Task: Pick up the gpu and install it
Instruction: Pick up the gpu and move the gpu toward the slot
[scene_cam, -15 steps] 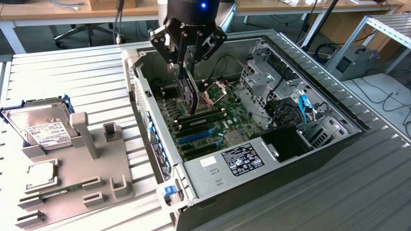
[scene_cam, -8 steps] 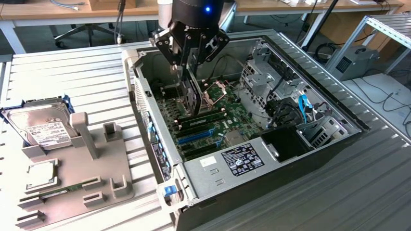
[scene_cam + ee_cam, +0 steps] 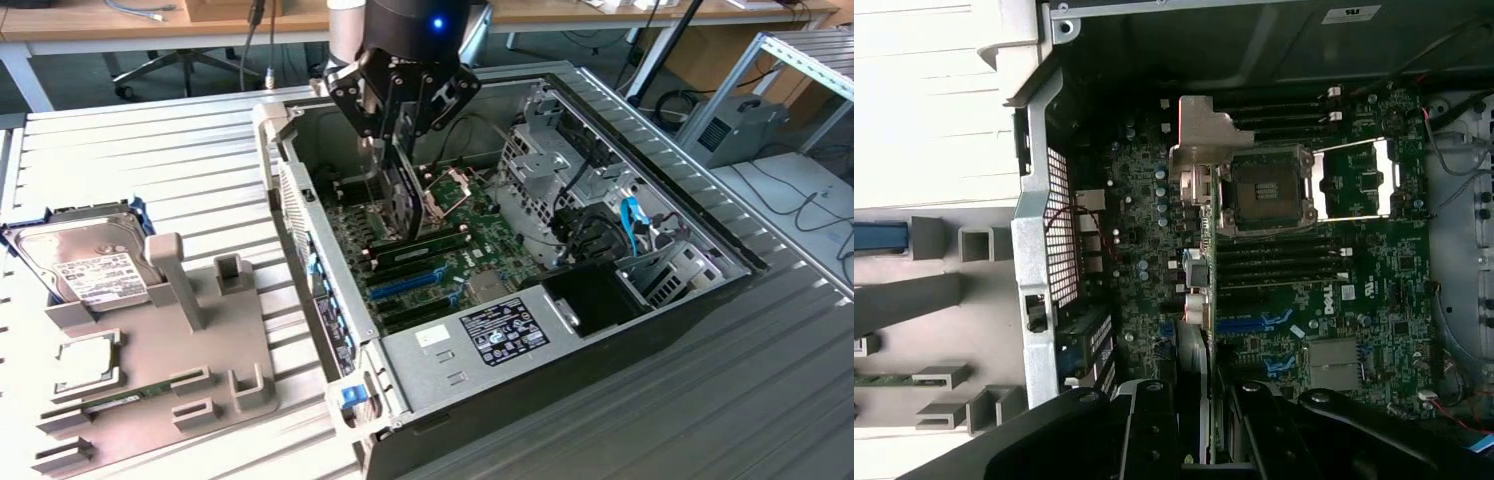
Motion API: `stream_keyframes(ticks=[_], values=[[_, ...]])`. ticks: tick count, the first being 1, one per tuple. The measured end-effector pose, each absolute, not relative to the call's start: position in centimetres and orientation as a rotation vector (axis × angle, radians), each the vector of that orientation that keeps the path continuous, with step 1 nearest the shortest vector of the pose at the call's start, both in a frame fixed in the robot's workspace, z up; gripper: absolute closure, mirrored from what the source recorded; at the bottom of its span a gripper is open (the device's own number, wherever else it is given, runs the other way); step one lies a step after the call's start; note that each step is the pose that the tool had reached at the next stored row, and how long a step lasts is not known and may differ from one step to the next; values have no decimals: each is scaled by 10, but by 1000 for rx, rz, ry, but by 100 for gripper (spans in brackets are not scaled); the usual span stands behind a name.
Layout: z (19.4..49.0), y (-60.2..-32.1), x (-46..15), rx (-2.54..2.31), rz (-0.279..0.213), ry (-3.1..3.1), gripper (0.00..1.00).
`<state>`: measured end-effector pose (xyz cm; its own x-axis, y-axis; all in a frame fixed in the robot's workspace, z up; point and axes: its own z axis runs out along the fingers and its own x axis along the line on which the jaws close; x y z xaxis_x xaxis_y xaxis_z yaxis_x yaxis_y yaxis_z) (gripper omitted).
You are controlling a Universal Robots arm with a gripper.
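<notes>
Nearest the exterior camera, at about eight o'clock, a grey parts holder [image 3: 200,340] sits on the table [image 3: 174,160], with a hard drive [image 3: 94,270] standing in its far corner at nine o'clock. Moving across, the open computer case [image 3: 441,345] takes the middle, its motherboard [image 3: 487,230] facing up.

At twelve o'clock the claw [image 3: 400,135] hangs over the case's far end, its fingers drawn partway together and clamped on the gpu [image 3: 396,200]. The card hangs straight beneath the claw. In this view its long axis runs from twelve to six, and its lower end is down near the motherboard. The blue slots [image 3: 407,283] lie just past that end, towards six o'clock, and I judge this offset between card edge and slot to be what matters.

From the wrist camera the gpu [image 3: 1199,230] is edge-on between the fingers [image 3: 1149,430], its silver bracket beside the CPU socket [image 3: 1269,190]. Card and claw hide the card's bottom edge, so I cannot tell whether it touches the motherboard or a slot. Which way the cooler face is turned is hard to make out.
</notes>
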<state>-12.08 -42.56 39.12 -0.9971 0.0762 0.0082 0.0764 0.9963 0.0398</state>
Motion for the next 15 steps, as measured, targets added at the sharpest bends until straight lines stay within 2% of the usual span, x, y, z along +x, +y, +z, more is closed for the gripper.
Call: stream_keyframes(ticks=[15], values=[[387,-426,-112,-120,-63,-3132,74]])
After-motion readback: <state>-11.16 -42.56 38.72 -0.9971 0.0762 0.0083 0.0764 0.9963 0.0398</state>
